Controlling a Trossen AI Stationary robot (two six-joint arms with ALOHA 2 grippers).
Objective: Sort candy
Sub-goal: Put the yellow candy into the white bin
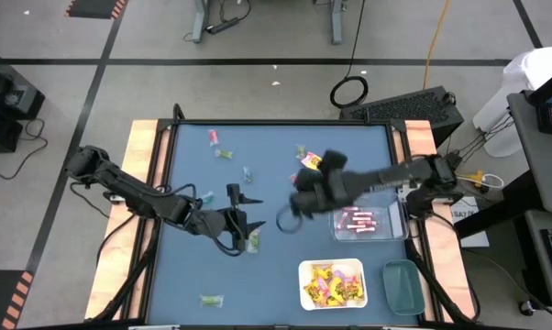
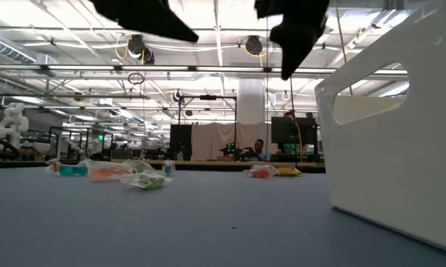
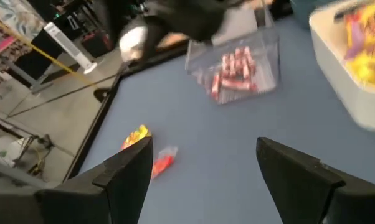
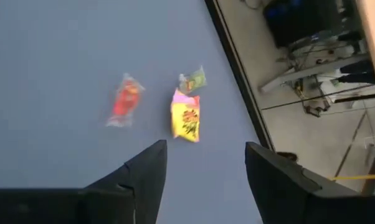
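Both grippers hang over the blue table (image 1: 193, 275) with nothing between their fingers. Right gripper (image 1: 316, 174) sits out past the table's middle, its two dark fingers (image 4: 147, 171) spread wide in its wrist view; just ahead of them lie a yellow packet with pink marks (image 4: 185, 121), a red wrapped sweet (image 4: 125, 99) beside it and a small green piece (image 4: 192, 79) touching the packet's far end, all close to the table's edge. Behind this gripper, toward its own arm's base, stands a clear tray (image 1: 366, 223) holding pink-red sticks (image 1: 357, 220), and nearer the front edge a white tray (image 1: 332, 283) filled with yellow packets, with a green-tinted tray (image 1: 403, 285) just beside that.

Left gripper (image 1: 240, 209) is also wide open (its fingers (image 3: 128, 168) frame bare blue surface in the wrist view), and a green-wrapped piece (image 1: 253, 241) lies close by its fingertips. Farther off on the left arm's side, loose sweets are scattered: a red one (image 1: 214, 137) and a green one (image 1: 225, 153) toward the far edge, a teal one (image 1: 248, 172) between, and another green piece (image 1: 211, 299) near the front edge.
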